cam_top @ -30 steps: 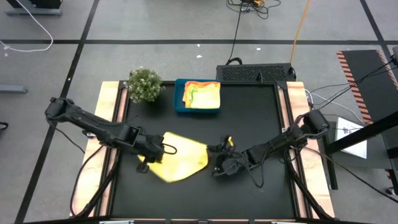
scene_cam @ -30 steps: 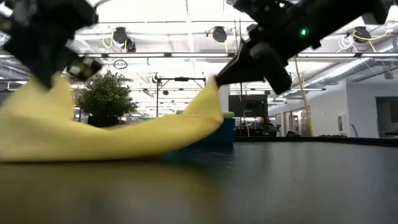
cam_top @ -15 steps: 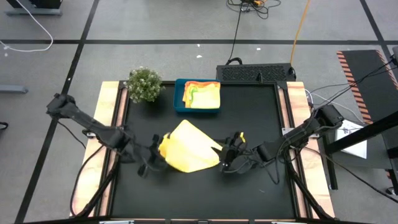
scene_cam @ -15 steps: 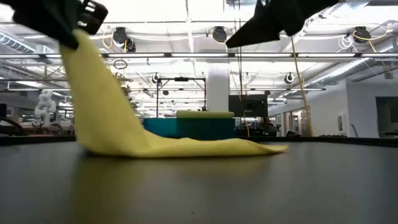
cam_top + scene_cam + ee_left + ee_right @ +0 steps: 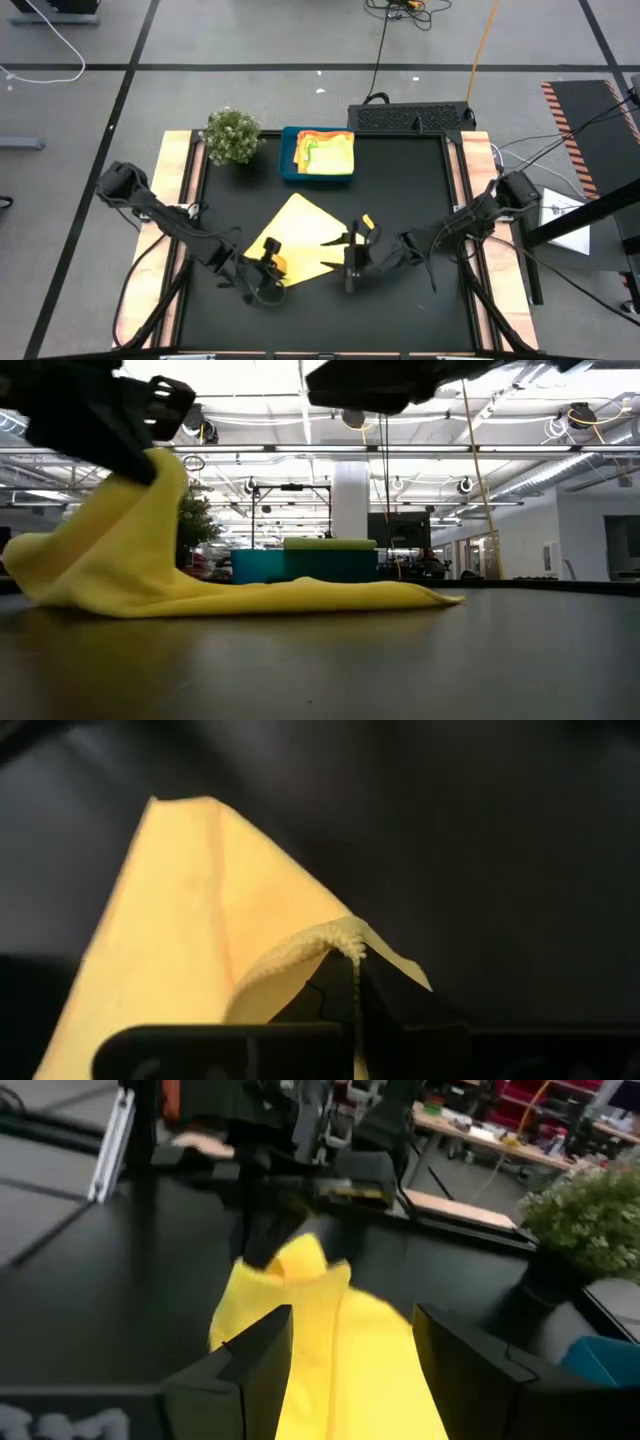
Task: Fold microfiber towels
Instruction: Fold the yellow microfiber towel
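Two grippers are working over one yellow towel lying on the black table in front of the blue tray. I am holding the towel's near corner with my left gripper, its fingers pressed together on the cloth; in the left wrist view the hem is showing pinched between the two dark pads. In the low view that corner is hanging raised above the tabletop, while the remainder of the towel is lying flat, tapering to a point away from the lifted corner. I am keeping my right gripper just beside the towel's right edge, fingers spread apart and gripping nothing; the yellow cloth is showing between and beyond them. Folded towels in orange, yellow and lime green are sitting stacked in the blue tray. Beside the tray, a small green plant is standing at the table's far left corner.
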{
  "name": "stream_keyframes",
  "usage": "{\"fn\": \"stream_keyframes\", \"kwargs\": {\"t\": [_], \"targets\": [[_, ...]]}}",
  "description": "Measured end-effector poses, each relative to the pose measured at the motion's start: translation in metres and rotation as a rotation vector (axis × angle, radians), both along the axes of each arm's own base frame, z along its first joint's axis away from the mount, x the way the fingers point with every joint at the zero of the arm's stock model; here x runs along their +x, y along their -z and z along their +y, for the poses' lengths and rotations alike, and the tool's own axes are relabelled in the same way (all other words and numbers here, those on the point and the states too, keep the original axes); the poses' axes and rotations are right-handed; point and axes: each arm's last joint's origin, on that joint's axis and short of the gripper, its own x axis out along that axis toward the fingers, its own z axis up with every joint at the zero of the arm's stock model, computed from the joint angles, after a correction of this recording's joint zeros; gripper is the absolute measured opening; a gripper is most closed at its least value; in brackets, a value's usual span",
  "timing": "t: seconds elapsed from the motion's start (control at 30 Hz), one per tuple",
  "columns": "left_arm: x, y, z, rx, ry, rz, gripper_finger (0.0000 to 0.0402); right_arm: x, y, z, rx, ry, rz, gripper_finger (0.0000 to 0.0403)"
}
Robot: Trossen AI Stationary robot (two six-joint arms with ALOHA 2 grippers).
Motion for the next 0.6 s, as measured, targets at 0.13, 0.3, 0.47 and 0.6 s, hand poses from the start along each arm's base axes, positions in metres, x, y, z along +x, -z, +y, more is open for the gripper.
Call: {"fn": "stream_keyframes", "kwargs": {"t": [0.13, 0.3, 0.47, 0.6], "targets": [[0.006, -0.003, 0.0, -0.024, -0.023, -0.053, 0.0005, 0.009, 0.002, -0.006, 0.045, -0.022, -0.046, 0.0199], [0.005, -0.003, -0.001, -0.02, -0.023, -0.056, 0.0003, 0.015, 0.017, -0.008, 0.081, -0.002, -0.022, 0.0199], [0.003, -0.003, -0.005, -0.005, 0.002, -0.069, 0.0006, 0.021, 0.033, -0.006, 0.124, -0.017, -0.003, 0.0199], [0.003, -0.003, -0.005, 0.014, 0.019, -0.069, 0.0004, 0.023, 0.036, -0.004, 0.137, -0.026, -0.024, 0.0199]]}}
